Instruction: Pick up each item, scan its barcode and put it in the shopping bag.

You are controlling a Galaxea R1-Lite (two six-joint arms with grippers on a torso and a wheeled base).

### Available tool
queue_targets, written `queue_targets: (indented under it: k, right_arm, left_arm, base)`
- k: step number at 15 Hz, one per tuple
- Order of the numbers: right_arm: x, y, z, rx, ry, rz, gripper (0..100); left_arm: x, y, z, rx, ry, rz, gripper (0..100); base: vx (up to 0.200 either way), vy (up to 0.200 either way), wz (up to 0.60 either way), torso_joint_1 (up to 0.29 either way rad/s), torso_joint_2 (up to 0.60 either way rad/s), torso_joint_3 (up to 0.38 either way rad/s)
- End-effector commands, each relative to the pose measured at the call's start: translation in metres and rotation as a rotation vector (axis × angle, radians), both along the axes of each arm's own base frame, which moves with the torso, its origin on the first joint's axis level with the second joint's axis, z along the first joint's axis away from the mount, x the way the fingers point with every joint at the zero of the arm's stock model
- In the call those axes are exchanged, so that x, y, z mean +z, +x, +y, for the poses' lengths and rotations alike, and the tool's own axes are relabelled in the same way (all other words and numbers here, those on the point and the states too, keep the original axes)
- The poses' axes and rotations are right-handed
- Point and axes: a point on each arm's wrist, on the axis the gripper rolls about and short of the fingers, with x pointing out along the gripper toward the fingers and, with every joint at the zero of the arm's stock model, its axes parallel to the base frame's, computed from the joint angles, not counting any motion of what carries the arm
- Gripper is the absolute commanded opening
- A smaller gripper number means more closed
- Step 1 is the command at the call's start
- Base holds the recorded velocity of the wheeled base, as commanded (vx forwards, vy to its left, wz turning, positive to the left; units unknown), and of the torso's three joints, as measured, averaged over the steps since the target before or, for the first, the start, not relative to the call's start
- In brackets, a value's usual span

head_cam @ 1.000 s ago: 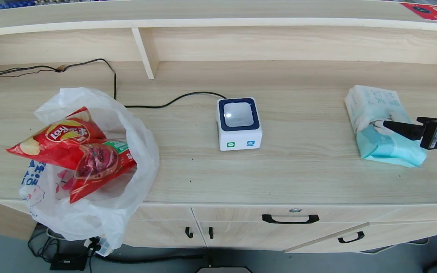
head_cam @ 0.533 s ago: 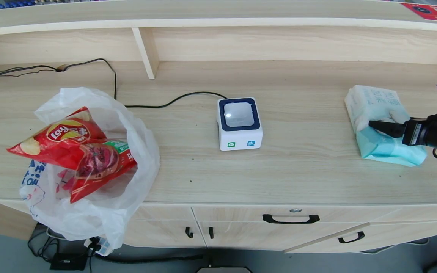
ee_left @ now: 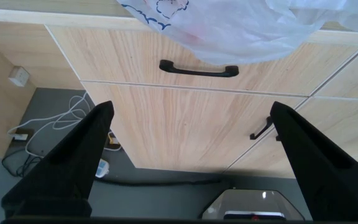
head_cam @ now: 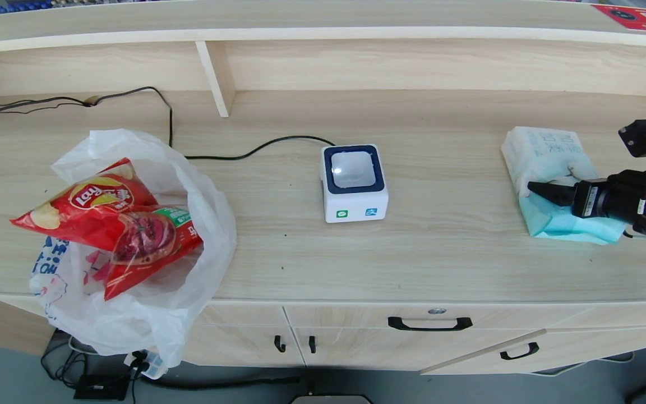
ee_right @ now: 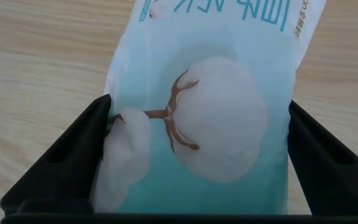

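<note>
Tissue pack [head_cam: 547, 154], a soft blue-and-white packet, lies flat on the wooden counter [head_cam: 441, 252] at about 3 o'clock from the scanner [head_cam: 354, 182], well apart from it.

Over the last second the right gripper [head_cam: 533, 189] has slid in from the 3 o'clock edge, its tip travelling across the pack toward 9 o'clock. The pack has been nudged a little the same way and turned slightly. This looks like the final approach for a grasp, so the pickup is under way but the pack is not yet lifted or scanned.

In the right wrist view the gripper's two black fingers [ee_right: 55, 168] are spread wide, one along each long side of the pack, at or just beside its edges. They straddle it without squeezing.

The left gripper [ee_left: 191, 107] hangs above counter height, facing the drawer fronts, fingers spread and holding nothing.

At 9 o'clock from the scanner the white shopping bag [head_cam: 205, 224] droops over the counter's front edge, with two red snack bags [head_cam: 110, 219] already in its mouth.
</note>
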Motion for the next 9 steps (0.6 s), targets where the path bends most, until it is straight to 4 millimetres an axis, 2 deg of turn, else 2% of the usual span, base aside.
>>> queue_targets:
  k: [1,4,8,9]
  right_arm:
    - [-0.007,0.012,0.005,0.013,-0.002,0.018,100]
    - [-0.004,0.03,0.006,0.01,-0.046,-0.004,100]
    - [0.018,0.028,0.011,0.006,-0.051,0.011,100]
    - [0.016,0.027,0.012,0.009,-0.047,0.072,0]
  left_arm:
    - [0.0,0.0,0.0,0.001,-0.001,-0.001,100]
    - [0.0,0.0,0.0,0.001,-0.001,-0.001,100]
    - [0.0,0.0,0.0,0.001,-0.001,-0.001,100]
    - [0.0,0.0,0.0,0.001,0.001,-0.001,100]
  base:
    - [0.0,0.0,0.0,0.0,0.0,0.0]
    - [0.0,0.0,0.0,0.0,0.0,0.0]
    - [0.0,0.0,0.0,0.0,0.0,0.0]
    - [0.0,0.0,0.0,0.0,0.0,0.0]
